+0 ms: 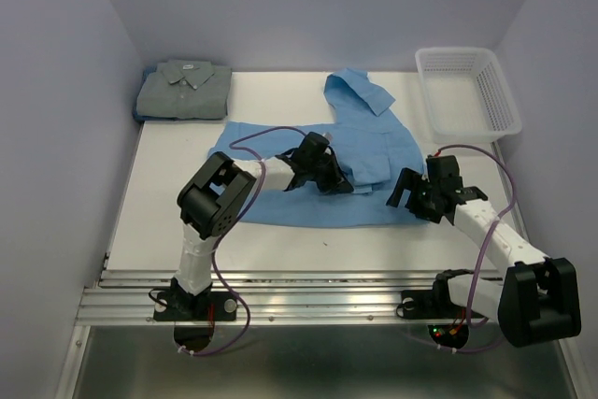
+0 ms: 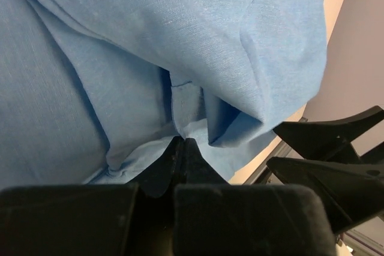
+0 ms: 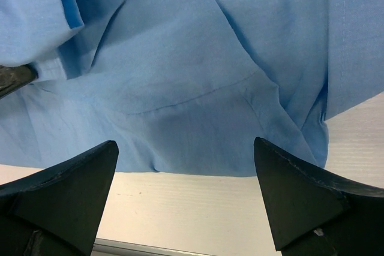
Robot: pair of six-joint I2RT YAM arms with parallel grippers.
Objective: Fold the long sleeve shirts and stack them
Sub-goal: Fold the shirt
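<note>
The blue shirt (image 1: pixel 374 142) lies spread on the white table (image 1: pixel 168 221), rumpled, w/ one sleeve doubled over its body and sticking out past its far edge. The left gripper (image 1: pixel 332 179) is down on the middle of that shirt, jaws squeezed together on a bunched ridge of cloth. In the left wrist view the two black tips meet w/ no gap, and a puckered fold of blue rises straight out from between them, so the cloth is actually pinched, not just touched.

The right gripper (image 3: pixel 186 148) sits at the shirt's near right corner, jaws spread wide and holding nothing. In the right wrist view the shirt's hem runs across between the two fingers, just short of the tips, w/ blue cloth under the tips (whether they touch it can't be told). A curved seam line shows on the cloth ahead of the opening. The two grippers are near each other: the right one's dark fingers show at the right edge of the left wrist view.

The grey-green shirt (image 1: pixel 184 89) is already folded, collar up, off the blue shirt's far left corner and apart from it. The white mesh basket (image 1: pixel 505 100) stands off the blue shirt's far right side, not touching.
</note>
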